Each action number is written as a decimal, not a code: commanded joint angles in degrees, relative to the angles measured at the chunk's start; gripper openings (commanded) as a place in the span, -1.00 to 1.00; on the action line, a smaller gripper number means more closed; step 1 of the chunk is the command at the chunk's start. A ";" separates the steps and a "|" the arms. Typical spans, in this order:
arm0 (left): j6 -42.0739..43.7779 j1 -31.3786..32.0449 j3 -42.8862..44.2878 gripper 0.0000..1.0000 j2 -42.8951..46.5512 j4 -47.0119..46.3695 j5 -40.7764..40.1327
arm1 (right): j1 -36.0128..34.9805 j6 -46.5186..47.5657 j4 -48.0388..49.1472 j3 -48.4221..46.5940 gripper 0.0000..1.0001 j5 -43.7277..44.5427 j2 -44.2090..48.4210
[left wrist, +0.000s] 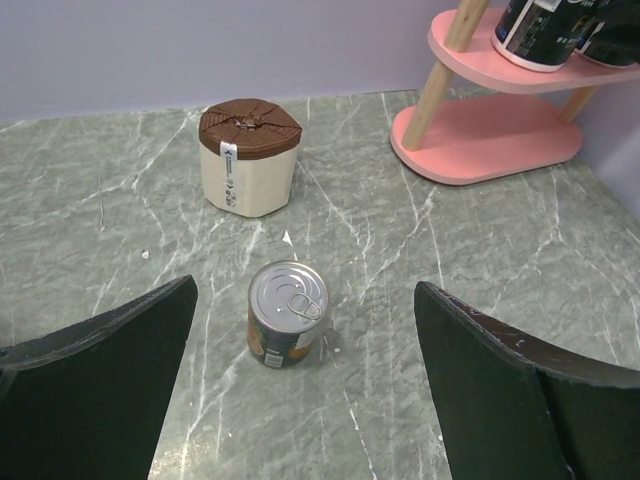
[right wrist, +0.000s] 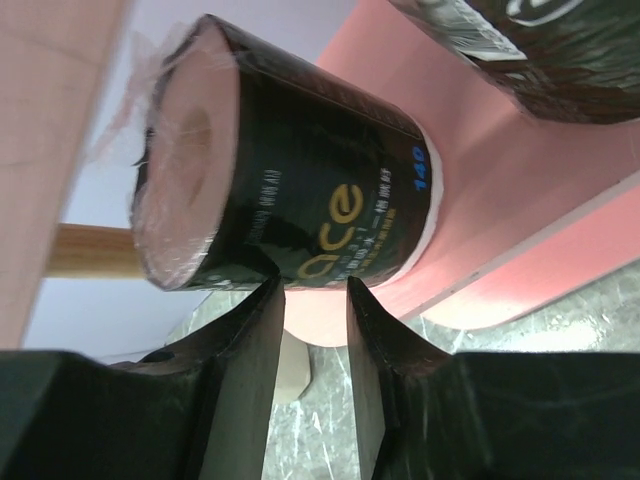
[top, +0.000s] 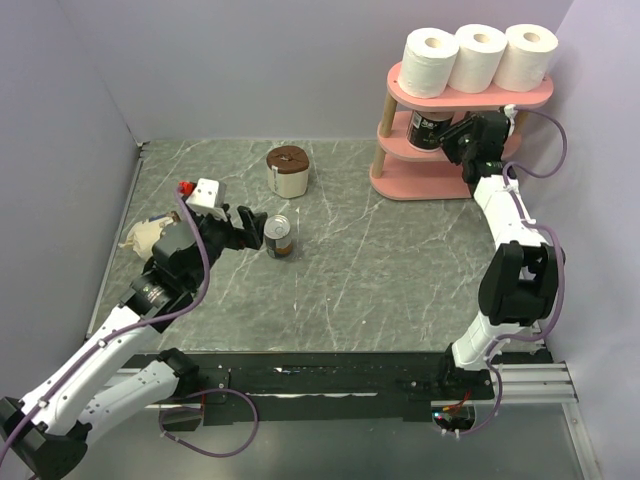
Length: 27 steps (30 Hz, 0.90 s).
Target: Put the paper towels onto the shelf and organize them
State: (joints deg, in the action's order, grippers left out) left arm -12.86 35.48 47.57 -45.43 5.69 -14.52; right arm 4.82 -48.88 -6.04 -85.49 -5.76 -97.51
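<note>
The pink shelf [top: 425, 180] stands at the far right. Three white paper towel rolls [top: 478, 58] sit in a row on its top board. A black printed roll [top: 430, 130] stands on the middle board; in the right wrist view it [right wrist: 300, 190] fills the frame, with a second black roll [right wrist: 520, 50] beside it. My right gripper [top: 460, 140] is at the middle board, its fingers [right wrist: 250, 340] narrowly apart with nothing between them, tips at the black roll's side. A cream roll with a brown top [top: 288, 170] stands mid-table. My left gripper [top: 248, 226] is wide open and empty.
A small metal can [left wrist: 288, 325] stands on the table just ahead of my left fingers [left wrist: 110, 380]. A crumpled cream object [top: 145, 236] lies at the left by the wall. Pale purple walls close in on the left, back and right.
</note>
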 commanded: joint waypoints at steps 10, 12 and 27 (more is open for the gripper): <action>0.21 0.02 1.21 0.93 -1.24 -0.25 -2.08 | -2.18 4.93 0.34 13.23 -0.08 -2.68 17.26; -0.67 0.02 1.47 0.93 -2.20 0.46 -3.14 | -4.19 7.13 -1.42 15.26 -0.03 -3.90 20.69; -15.77 -6.99 19.11 0.93 -24.15 12.50 1.76 | -21.25 20.75 -6.26 28.96 0.99 -7.86 33.96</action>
State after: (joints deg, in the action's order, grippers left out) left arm -22.41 33.76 58.19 -63.68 16.14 -19.11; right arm -14.44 -33.36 -12.23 -59.77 -12.08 -68.64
